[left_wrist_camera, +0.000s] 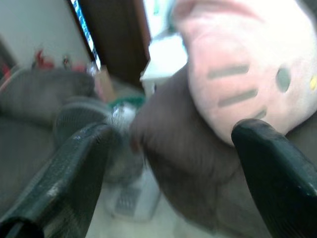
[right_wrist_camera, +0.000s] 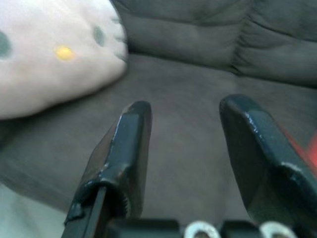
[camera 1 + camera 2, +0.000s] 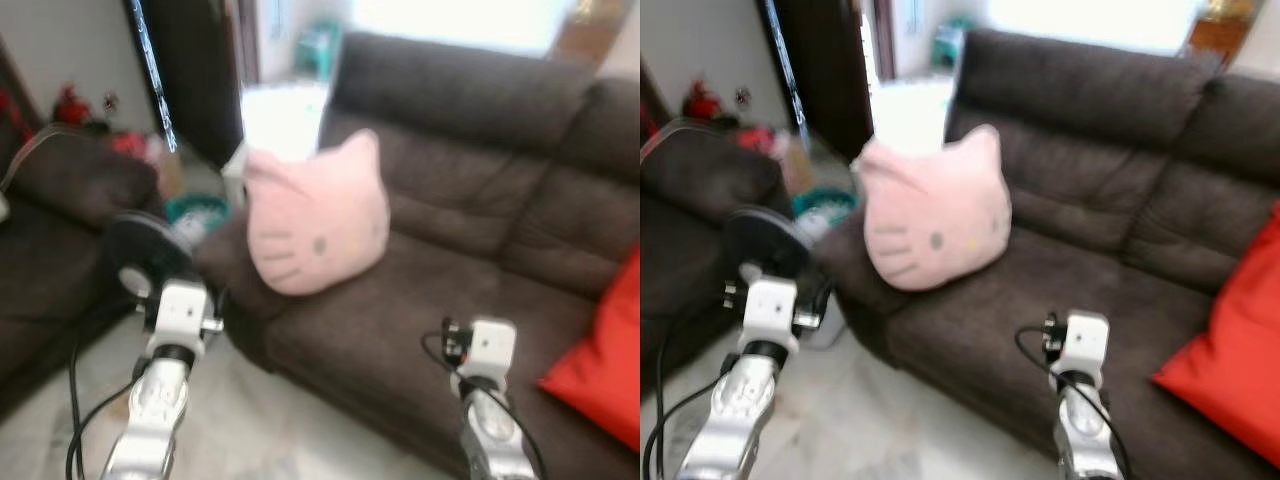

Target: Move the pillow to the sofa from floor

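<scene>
The pink cat-face pillow (image 3: 318,218) sits on the brown sofa (image 3: 480,200), propped at its armrest end, about eleven o'clock from me, so it looks delivered. The left gripper (image 1: 168,173) gapes wide and empty; the right gripper (image 2: 185,148) also stands spread, holding nothing. Blur hides any label; I read no writing.

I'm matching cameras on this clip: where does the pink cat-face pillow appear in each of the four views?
Left eye view: pink cat-face pillow center-left, on the dark brown sofa seat by its armrest.
Right eye view: pillow left of center, same spot.
Left wrist view: pillow upper right, beyond the open left end effector.
Right wrist view: pillow upper left, past the open right end effector.
Shared landmark: the sofa.
</scene>
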Controlling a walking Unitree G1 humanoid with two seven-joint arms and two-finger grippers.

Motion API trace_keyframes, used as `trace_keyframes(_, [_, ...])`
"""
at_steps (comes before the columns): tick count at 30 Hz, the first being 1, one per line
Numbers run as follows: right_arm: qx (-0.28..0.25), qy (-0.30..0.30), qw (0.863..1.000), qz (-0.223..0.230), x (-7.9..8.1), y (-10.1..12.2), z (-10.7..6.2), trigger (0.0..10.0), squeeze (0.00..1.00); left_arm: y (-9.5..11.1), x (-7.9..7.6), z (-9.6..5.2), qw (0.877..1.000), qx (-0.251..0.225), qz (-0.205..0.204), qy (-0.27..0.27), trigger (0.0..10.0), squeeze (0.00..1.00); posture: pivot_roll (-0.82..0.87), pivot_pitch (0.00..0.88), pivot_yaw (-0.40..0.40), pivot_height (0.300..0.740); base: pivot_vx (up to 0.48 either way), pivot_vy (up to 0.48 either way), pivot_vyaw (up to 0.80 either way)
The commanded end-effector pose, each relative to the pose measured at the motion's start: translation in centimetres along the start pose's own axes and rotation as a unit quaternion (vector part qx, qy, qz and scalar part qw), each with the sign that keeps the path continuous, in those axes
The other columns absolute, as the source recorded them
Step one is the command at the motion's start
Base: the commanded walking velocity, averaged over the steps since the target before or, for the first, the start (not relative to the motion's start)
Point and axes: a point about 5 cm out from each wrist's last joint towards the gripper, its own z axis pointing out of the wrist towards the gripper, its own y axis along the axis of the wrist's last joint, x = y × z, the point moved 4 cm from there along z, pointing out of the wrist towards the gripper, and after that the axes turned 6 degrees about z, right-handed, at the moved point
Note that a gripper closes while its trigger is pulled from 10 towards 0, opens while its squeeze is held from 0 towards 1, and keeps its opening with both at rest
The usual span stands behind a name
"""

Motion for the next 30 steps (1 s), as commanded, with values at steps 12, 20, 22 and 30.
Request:
trace_keyframes(12, [0.278, -0.024, 0.960, -0.021, -3.3, -11.9, -6.6, 10.0, 0.00, -15.4, -1.2, -7.2, 0.950, 0.303, 0.014, -0.072, 10.0, 0.00, 0.13, 0.000, -0.052, 0.740, 0.000, 0.000, 0.00])
trace_keyframes(20, [0.336, -0.057, 0.940, 0.003, -4.0, -14.6, -9.4, 10.0, 0.00, -18.7, -1.6, -11.1, 0.921, 0.379, 0.018, -0.086, 10.0, 0.00, 0.12, 0.000, -0.047, 0.740, 0.000, 0.000, 0.00])
trace_keyframes(22, [0.344, -0.057, 0.937, 0.006, -4.0, -14.9, -9.8, 10.0, 0.00, -18.9, -2.0, -11.5, 0.919, 0.382, 0.020, -0.098, 10.0, 0.00, 0.12, 0.000, -0.048, 0.740, 0.000, 0.000, 0.00])
trace_keyframes(30, [0.351, -0.049, 0.935, 0.010, -3.8, -15.0, -9.8, 10.0, 0.00, -18.4, -2.1, -10.7, 0.924, 0.366, 0.037, -0.107, 10.0, 0.00, 0.13, 0.000, -0.049, 0.740, 0.000, 0.000, 0.00])
